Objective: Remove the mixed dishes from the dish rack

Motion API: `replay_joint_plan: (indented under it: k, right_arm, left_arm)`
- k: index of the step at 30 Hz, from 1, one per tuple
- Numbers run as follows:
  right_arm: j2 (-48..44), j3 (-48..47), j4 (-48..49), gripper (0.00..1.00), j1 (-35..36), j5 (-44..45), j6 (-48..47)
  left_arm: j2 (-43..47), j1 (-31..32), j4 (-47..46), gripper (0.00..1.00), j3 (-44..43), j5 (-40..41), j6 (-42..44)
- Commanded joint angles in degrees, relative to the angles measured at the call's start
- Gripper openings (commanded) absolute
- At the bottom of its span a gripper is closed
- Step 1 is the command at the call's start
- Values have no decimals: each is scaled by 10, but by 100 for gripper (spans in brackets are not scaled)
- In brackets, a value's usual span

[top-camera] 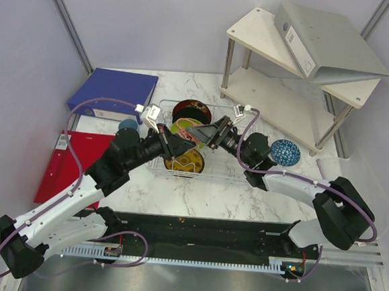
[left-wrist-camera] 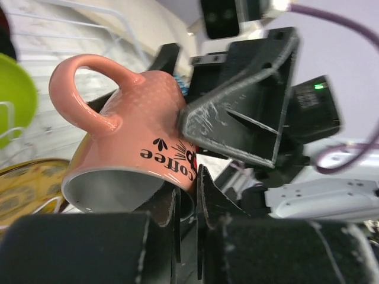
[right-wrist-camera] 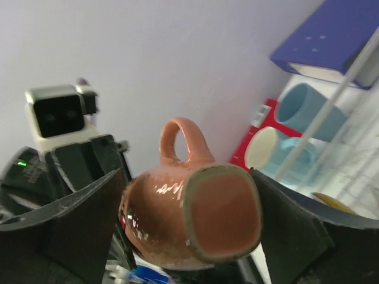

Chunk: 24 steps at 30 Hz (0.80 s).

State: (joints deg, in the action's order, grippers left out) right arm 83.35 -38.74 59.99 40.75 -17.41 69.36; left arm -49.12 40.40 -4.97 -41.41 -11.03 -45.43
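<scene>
A salmon-pink mug (left-wrist-camera: 130, 124) marked "Coffee" hangs on its side between both grippers above the wire dish rack (top-camera: 223, 171). My left gripper (left-wrist-camera: 188, 189) pinches its rim, one finger inside and one outside. My right gripper (right-wrist-camera: 189, 219) has its fingers (right-wrist-camera: 89, 219) against both sides of the mug's body (right-wrist-camera: 195, 207), near the base. In the rack stand a dark floral plate (top-camera: 192, 110), a lime green plate (top-camera: 182, 128) and a yellow-brown plate (top-camera: 184, 161). A blue patterned dish (top-camera: 285, 152) lies right of the rack. A light-blue mug (top-camera: 128, 125) lies left of it.
A blue binder (top-camera: 114, 93) and a red folder (top-camera: 65, 165) lie left of the rack. A white two-tier shelf (top-camera: 279, 91) with a grey binder (top-camera: 331, 41) stands at the back right. Two light-blue mugs (right-wrist-camera: 308, 103) show in the right wrist view.
</scene>
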Motion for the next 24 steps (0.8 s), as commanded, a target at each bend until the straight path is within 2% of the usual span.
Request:
replay_joint_plan:
  k: [1, 2, 3, 4, 6, 8, 10, 11, 17, 20, 24]
  right_arm:
    - [-79, -80, -314, 97, 8, 37, -198]
    - [-91, -95, -372, 98, 8, 63, -229]
    - [-100, -123, -424, 98, 8, 134, -284]
    - [-115, -135, -517, 98, 8, 168, -303]
    - [-127, -163, -588, 98, 9, 275, -332]
    - [-147, -167, -655, 98, 9, 329, -352]
    - [-172, -158, -680, 98, 8, 371, -360]
    - [-180, -151, -681, 98, 8, 375, -361]
    - [-214, -105, -680, 98, 8, 385, -370]
    - [-214, -94, -680, 98, 8, 386, -378]
    - [-215, -81, -680, 98, 9, 386, -382]
  left_arm:
    - [-1, 3, 154, 2, -76, 82, 78]
    - [-2, 3, 180, 2, -88, 95, 93]
    - [-2, 3, 204, 2, -105, 108, 102]
    - [-1, 3, 248, 2, -112, 129, 108]
    - [3, 2, 289, 2, -131, 156, 122]
    - [10, 3, 347, 2, -143, 173, 129]
    - [10, 2, 393, 2, -172, 200, 135]
    - [2, 2, 460, 2, -185, 215, 135]
    - [-13, 3, 657, 2, -254, 318, 141]
    - [-23, 2, 730, 2, -270, 361, 113]
    - [-21, 3, 799, 2, -248, 365, 87]
